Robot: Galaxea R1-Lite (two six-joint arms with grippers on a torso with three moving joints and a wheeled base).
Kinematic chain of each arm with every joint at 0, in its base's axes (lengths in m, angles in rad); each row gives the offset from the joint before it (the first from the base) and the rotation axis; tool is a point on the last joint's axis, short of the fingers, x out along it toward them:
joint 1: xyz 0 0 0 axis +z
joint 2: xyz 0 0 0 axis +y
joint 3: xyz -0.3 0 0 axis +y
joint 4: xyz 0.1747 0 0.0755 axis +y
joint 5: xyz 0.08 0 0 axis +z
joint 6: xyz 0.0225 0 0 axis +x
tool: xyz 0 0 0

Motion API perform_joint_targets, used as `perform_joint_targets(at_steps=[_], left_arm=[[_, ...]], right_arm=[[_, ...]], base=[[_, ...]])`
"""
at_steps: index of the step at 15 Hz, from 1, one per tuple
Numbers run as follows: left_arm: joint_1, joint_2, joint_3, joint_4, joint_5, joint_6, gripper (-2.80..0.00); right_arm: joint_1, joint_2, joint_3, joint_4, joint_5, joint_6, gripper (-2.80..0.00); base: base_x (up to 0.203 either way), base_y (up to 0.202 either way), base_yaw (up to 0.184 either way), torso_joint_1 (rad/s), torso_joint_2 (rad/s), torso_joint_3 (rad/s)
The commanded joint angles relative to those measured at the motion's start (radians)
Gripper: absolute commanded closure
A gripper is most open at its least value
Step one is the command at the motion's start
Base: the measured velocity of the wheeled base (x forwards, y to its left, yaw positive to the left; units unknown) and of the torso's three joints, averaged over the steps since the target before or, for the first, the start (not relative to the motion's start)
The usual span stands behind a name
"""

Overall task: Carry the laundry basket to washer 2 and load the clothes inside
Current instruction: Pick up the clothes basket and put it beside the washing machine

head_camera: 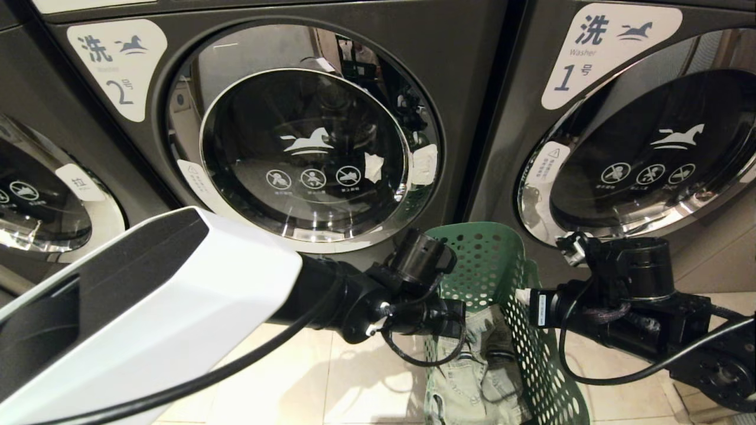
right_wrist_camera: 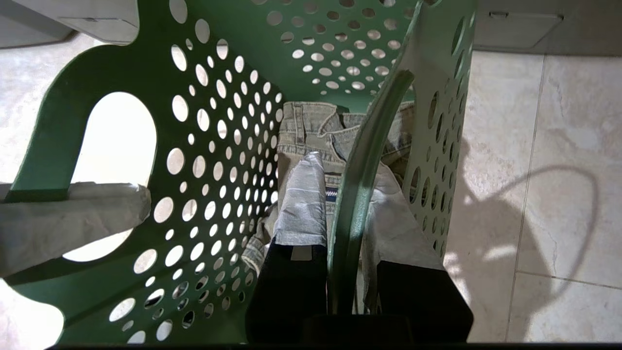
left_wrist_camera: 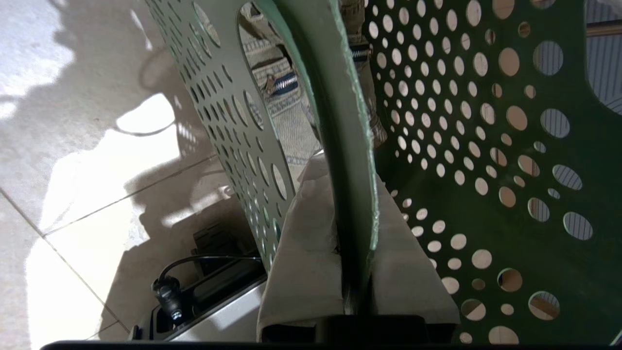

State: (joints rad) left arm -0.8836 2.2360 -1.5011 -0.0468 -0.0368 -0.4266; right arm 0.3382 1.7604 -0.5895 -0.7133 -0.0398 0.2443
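A green perforated laundry basket (head_camera: pixel 493 265) hangs in front of the washers, between washer 2 and washer 1. Light denim clothes (head_camera: pixel 472 372) lie in it. My left gripper (head_camera: pixel 452 319) is shut on the basket's left rim, its taped fingers (left_wrist_camera: pixel 306 233) on either side of the green edge (left_wrist_camera: pixel 350 121). My right gripper (head_camera: pixel 522 298) is shut on the opposite rim, with the rim (right_wrist_camera: pixel 362 160) between its taped fingers (right_wrist_camera: pixel 303 204). The clothes (right_wrist_camera: pixel 311 126) show below it. The round door (head_camera: pixel 304 153) of washer 2, labelled 2 (head_camera: pixel 121 65), is closed.
Washer 1 (head_camera: pixel 649 153) stands to the right with its door closed, and another washer door (head_camera: pixel 41 200) shows at far left. Beige floor tiles (head_camera: pixel 354 378) lie below the basket. Part of my base (left_wrist_camera: pixel 214 301) shows beside the basket in the left wrist view.
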Motion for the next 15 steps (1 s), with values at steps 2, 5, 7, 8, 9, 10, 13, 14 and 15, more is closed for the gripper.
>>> perform_joint_targets(at_steps=[2, 5, 7, 8, 9, 10, 13, 14, 15], left_arm=[[0.000, 0.063, -0.048, 0.004, 0.000, -0.003, 0.00], [0.000, 0.102, -0.108, 0.006, -0.002, -0.003, 0.00], [0.000, 0.126, -0.138, 0.007, -0.002, -0.002, 0.00], [0.001, 0.137, -0.155, 0.008, -0.001, -0.001, 0.00], [0.000, 0.147, -0.169, 0.008, -0.001, -0.001, 0.00], [0.001, 0.152, -0.180, 0.010, -0.002, -0.001, 0.00], [0.002, 0.173, -0.209, 0.010, 0.000, -0.001, 0.00], [0.003, 0.176, -0.213, 0.011, 0.000, -0.001, 0.00], [0.003, 0.184, -0.220, 0.013, 0.000, 0.000, 0.00]], right_arm=[[-0.018, 0.063, 0.004, -0.023, 0.000, 0.001, 0.00], [-0.038, 0.088, -0.010, -0.026, 0.000, 0.001, 0.00], [-0.048, 0.100, -0.017, -0.026, 0.001, 0.000, 0.00], [-0.054, 0.103, -0.019, -0.026, 0.001, 0.000, 0.00], [-0.059, 0.108, -0.019, -0.028, 0.001, -0.008, 0.00], [-0.065, 0.109, -0.021, -0.028, 0.003, -0.019, 0.00], [-0.068, 0.121, -0.035, -0.028, 0.003, -0.020, 0.00], [-0.068, 0.123, -0.041, -0.028, 0.003, -0.019, 0.00], [-0.070, 0.131, -0.043, -0.028, 0.003, -0.019, 0.00]], base=[[0.000, 0.000, 0.000, 0.005, 0.01, -0.196], [0.000, 0.000, 0.000, 0.006, 0.01, -0.198], [0.000, 0.000, 0.000, 0.005, 0.00, -0.201], [0.000, 0.000, 0.000, 0.007, 0.00, -0.193], [0.000, 0.000, 0.000, 0.007, 0.00, -0.203], [0.000, 0.000, 0.000, -0.001, 0.01, -0.194], [0.000, 0.000, 0.000, -0.002, 0.00, -0.194], [0.000, 0.000, 0.000, 0.006, 0.00, -0.193], [0.000, 0.000, 0.000, 0.002, 0.00, -0.200]])
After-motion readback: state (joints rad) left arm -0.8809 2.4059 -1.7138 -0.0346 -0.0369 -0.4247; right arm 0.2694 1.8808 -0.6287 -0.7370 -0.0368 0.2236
